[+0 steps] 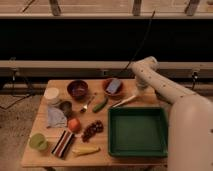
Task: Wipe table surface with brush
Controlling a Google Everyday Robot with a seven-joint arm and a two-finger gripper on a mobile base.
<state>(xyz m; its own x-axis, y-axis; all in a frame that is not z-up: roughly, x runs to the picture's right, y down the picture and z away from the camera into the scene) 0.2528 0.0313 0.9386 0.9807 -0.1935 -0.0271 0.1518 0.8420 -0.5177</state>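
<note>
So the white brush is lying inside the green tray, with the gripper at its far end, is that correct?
Not quite: in the camera view the brush is held up just behind the green tray, not inside it. The gripper is at its far end.

On the counter [108, 159] the tray [111, 132] fills the right front. Just behind its rear rim the brush [125, 100] is held up, slanting, with the pincer [136, 94] at its right end. A cucumber [100, 105] lies left of the brush, a bowl [77, 89] behind the cucumber
</note>
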